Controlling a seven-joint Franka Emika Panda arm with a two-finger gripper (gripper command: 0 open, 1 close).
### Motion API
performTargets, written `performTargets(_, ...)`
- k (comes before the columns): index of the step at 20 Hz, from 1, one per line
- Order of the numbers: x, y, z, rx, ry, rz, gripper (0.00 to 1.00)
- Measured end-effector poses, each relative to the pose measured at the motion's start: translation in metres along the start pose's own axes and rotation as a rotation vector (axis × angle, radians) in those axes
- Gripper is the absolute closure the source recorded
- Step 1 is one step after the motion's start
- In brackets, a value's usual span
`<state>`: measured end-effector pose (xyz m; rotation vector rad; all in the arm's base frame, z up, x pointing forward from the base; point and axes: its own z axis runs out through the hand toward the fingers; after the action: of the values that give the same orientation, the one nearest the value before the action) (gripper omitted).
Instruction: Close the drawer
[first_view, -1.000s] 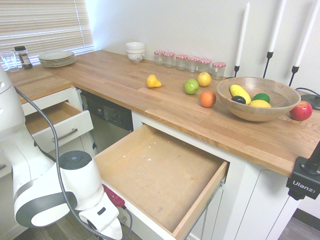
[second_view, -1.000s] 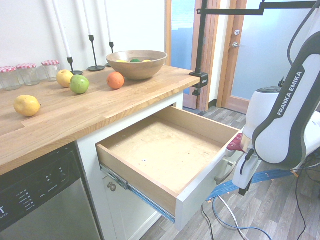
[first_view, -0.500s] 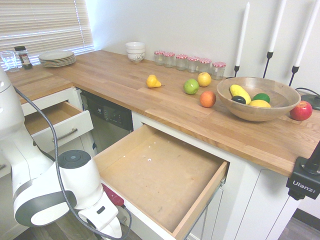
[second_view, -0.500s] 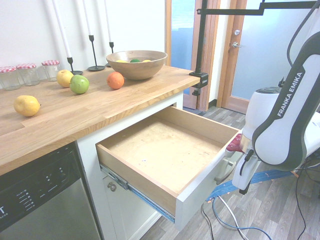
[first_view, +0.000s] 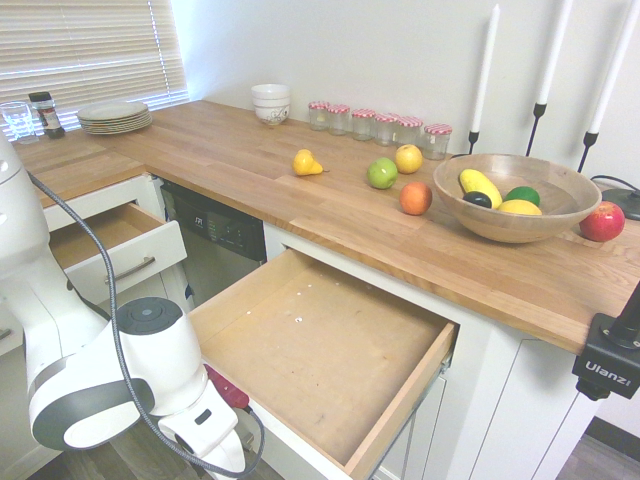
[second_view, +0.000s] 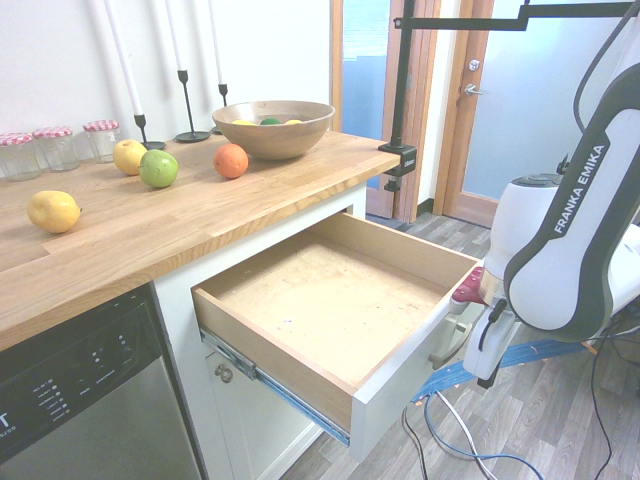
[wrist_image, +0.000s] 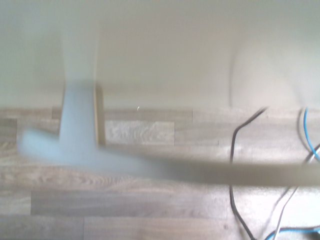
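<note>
Drawer (second_view: 330, 310) pulled fully out under the counter (first_view: 300, 190). Gripper (second_view: 462, 322) at its front panel by the handle (wrist_image: 165, 167), pointing down, fingers pressed together; contact unclear.

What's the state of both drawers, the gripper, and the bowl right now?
Drawer: pulled fully open, empty.
Small drawer: partly open.
Gripper: shut, hidden behind the arm at the drawer's front.
Handle: blurred bar close below the wrist camera.
Bowl: upright, holds fruit.

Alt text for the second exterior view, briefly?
A wide, shallow wooden drawer with a white front stands pulled fully out and empty below a butcher-block counter holding fruit, while the white robot arm sits at its front panel.
</note>
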<state>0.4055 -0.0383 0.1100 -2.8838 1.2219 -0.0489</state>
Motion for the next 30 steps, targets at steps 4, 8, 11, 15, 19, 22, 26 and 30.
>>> performTargets(4, 0.015, -0.009, -0.006, 0.010, 0.004, 0.009, 1.00)
performTargets(8, 0.029, -0.021, -0.011, 0.006, -0.006, 0.012, 1.00)
performTargets(11, 0.034, -0.034, -0.012, 0.005, -0.012, 0.007, 1.00)
performTargets(15, 0.041, -0.058, -0.016, 0.006, -0.008, -0.001, 1.00)
performTargets(19, 0.053, -0.072, -0.024, 0.005, -0.001, 0.001, 1.00)
performTargets(22, 0.064, -0.077, -0.030, 0.000, 0.000, 0.007, 1.00)
performTargets(26, 0.076, -0.085, -0.036, -0.003, 0.002, 0.013, 1.00)
performTargets(30, 0.089, -0.097, -0.038, -0.007, 0.001, 0.014, 1.00)
